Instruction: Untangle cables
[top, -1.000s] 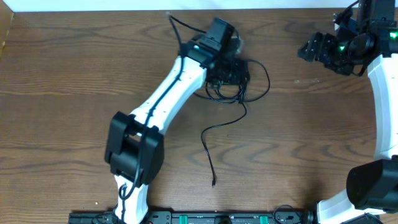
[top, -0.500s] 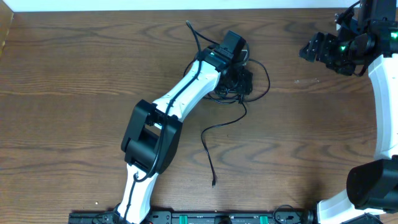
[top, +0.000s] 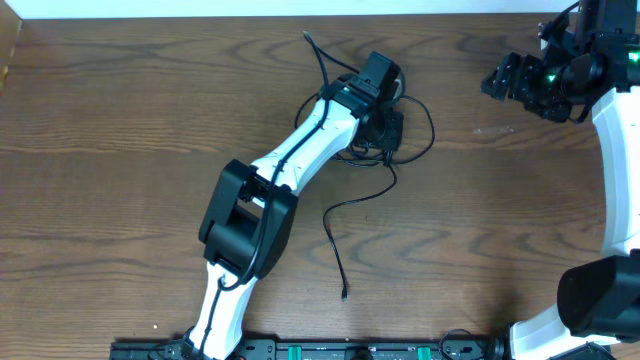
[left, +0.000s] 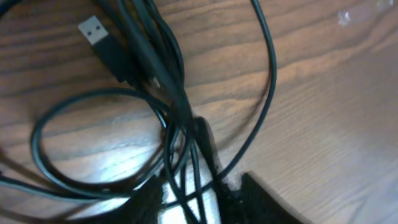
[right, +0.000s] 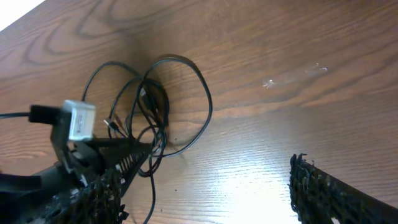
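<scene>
Knotted thin black cables (left: 176, 93) lie upper centre on the brown wooden table (top: 120, 150), one tail trailing downward. Strands pass between the fingers of the left gripper (left: 199, 200); whether they are pinched, I cannot tell. The right gripper (top: 498, 78) hangs released, upper right. Best to pinch few strands and lift gently, so the loops loosen rather than tighten.

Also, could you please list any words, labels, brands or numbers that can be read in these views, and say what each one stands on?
No text can be read in any view.
USB plug: bare metal and a black body, with no marking showing.
White box on the left arm: no label legible; too blurred to tell whether it carries any print.
</scene>
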